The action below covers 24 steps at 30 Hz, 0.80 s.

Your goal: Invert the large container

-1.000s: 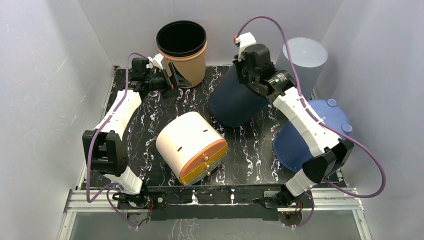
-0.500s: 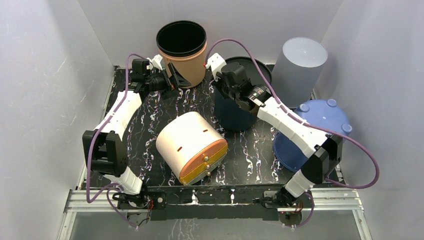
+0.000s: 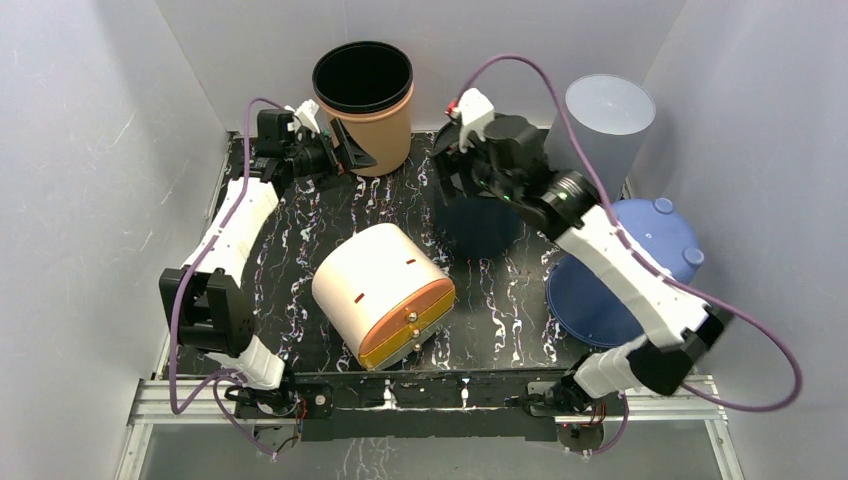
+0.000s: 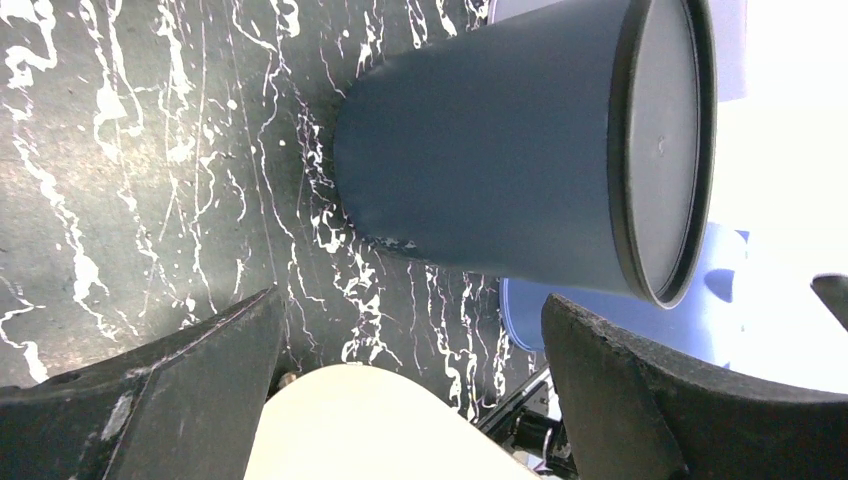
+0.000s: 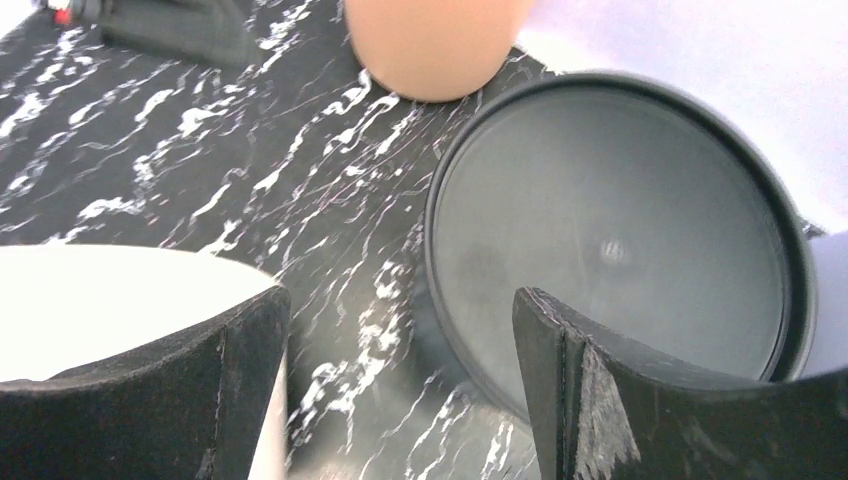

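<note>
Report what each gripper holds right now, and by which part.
Nothing is held. The right gripper stands open over the dark blue container, nothing between its jaws; the left gripper is open and empty too.

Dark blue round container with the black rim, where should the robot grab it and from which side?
Likely the thin black rim at the wide top end, from above, with the open right hand hovering over it. The dark blue round container stands upright, narrow end down, and its body looks too wide to span.
</note>
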### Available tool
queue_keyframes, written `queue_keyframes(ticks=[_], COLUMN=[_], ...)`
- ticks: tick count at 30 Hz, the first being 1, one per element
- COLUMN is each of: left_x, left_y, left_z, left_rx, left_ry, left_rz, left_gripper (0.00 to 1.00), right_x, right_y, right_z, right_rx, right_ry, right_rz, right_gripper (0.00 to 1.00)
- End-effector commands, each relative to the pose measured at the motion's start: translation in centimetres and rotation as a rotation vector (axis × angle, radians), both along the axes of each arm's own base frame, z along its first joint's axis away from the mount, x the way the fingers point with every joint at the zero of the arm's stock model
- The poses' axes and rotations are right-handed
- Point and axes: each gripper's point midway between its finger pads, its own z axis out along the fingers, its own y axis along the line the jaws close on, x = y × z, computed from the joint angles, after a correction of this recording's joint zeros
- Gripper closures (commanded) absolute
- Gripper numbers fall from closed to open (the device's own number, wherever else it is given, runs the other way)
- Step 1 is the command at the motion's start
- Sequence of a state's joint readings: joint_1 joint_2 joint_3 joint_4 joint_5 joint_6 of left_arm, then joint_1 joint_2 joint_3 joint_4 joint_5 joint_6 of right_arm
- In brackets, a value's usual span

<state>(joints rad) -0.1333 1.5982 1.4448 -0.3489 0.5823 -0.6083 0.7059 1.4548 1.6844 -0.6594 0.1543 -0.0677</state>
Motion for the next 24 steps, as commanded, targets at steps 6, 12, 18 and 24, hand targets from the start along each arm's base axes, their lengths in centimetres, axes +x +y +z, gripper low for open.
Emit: queue_keyframes(ticks=[6,12,18,24], left_x=[-0.9,-1.2,-1.9,-2.3], left_y=[3.1,4.4,5.0,5.4], left_z=[7.8,8.3,8.2,7.6], left_rx=[0.127,0.157,0.178,0.198], left_ry=[-0.199,-0.217,-0.206,-0.167], left_rz=[0.096,0.16,0.175,0.166], left_gripper=[0.02,0.02,0.02,0.02], right_x=[-9.1,-8.9,-2.0,9.2], right_y=[-2.4,-0.5,-0.7,-4.6], right_z=[-4.3,-9.0,-11.5,-9.9], right_rx=[0.221,0.351,0.344,0.396], right_ry=[0.251,0.415,0.385,0.316], right_rz=[0.028,-0.042,-0.251,-0.345], right_gripper=[0.18,0.18,0.16,0.16])
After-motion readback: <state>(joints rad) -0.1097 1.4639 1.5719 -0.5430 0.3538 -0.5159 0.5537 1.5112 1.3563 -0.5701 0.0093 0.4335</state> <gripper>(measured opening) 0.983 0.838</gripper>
